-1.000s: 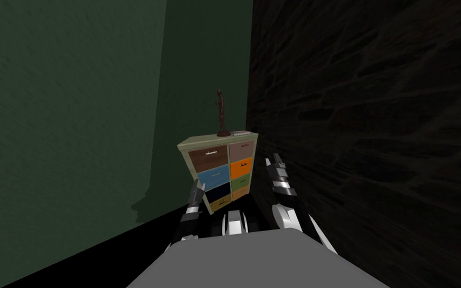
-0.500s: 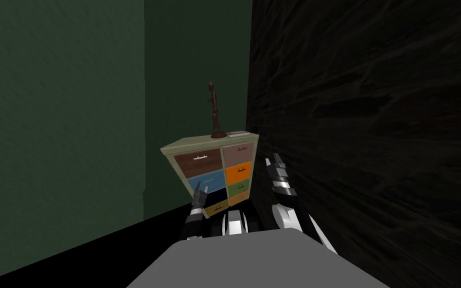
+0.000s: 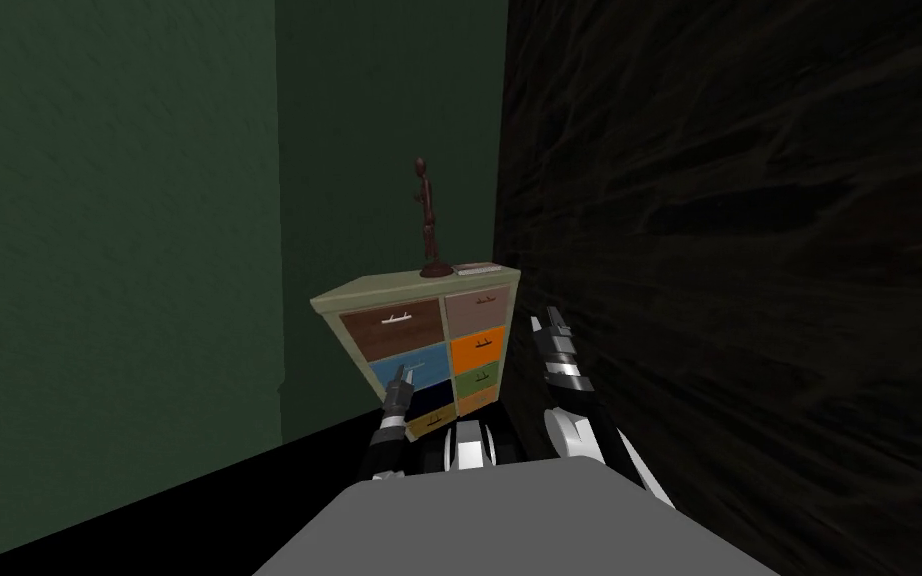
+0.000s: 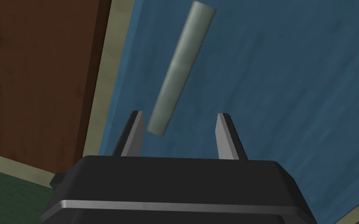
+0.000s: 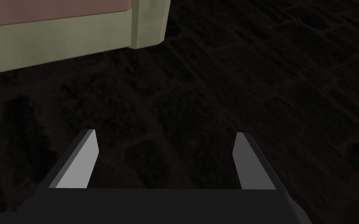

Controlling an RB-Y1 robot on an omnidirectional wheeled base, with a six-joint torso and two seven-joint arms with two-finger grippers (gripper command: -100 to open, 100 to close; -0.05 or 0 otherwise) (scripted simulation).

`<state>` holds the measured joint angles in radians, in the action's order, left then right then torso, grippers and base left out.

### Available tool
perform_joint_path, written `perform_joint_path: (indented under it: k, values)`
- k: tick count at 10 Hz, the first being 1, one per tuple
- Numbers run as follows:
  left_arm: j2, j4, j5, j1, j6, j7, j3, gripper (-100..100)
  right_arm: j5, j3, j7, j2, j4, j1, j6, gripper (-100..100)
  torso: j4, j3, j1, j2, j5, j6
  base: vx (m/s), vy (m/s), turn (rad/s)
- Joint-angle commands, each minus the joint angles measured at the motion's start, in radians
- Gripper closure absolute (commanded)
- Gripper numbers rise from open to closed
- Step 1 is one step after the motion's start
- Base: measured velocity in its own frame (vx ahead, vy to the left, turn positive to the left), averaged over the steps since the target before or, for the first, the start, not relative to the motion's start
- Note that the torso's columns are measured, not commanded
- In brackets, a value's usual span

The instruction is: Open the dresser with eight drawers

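The dresser (image 3: 419,335) stands close ahead. Your left tool (image 4: 180,114) is released at the blue drawer (image 4: 272,97), with the handle (image 4: 180,66) end by one finger, off-centre. Centre the bar, advance, clench, then pull straight. Your right tool (image 5: 167,133) is released, idle beside the dresser.

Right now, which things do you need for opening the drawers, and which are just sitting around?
For the job:
dresser
blue drawer
grey bar handle on that drawer
left gripper, open at the handle's end

Just there:
dark figurine on the dresser top
small flat white thing beside it
right gripper, open, idle by the dark wall
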<state>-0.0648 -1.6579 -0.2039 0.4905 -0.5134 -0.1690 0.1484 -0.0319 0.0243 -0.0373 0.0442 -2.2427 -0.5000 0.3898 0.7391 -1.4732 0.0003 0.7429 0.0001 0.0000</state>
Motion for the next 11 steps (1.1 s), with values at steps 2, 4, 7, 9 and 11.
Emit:
perform_joint_path:
  k: [2,4,7,9,11]
  values:
    - [-0.005,-0.032,0.001,0.018,0.003,0.000,0.005,100,0.000,0.000,0.000,0.000,0.000,0.000,0.000,0,-0.005,-0.002,-0.001,-0.005,0.003,0.001,-0.140,-0.037,0.016]
    - [-0.009,-0.052,0.001,0.037,0.015,0.001,0.013,100,0.000,0.000,0.000,0.000,0.000,0.000,0.000,0,-0.003,-0.002,-0.002,-0.005,0.001,0.002,-0.175,-0.055,0.015]
    - [-0.031,0.020,-0.004,-0.045,0.005,-0.010,-0.049,100,0.000,0.000,0.000,0.000,0.000,0.001,0.000,0,-0.003,-0.005,0.000,-0.008,0.001,0.003,-0.148,-0.023,-0.149]
    - [-0.054,0.074,-0.009,-0.096,0.001,-0.020,-0.096,100,0.000,0.000,0.000,0.000,0.000,0.000,0.000,0,-0.006,-0.005,0.004,-0.011,0.003,-0.002,-0.120,-0.030,-0.117]
    - [-0.054,0.129,-0.009,-0.124,0.001,-0.020,-0.105,100,0.000,0.000,0.000,0.000,0.000,0.000,0.000,0,-0.005,-0.004,0.001,-0.008,0.003,0.001,-0.123,-0.042,-0.078]
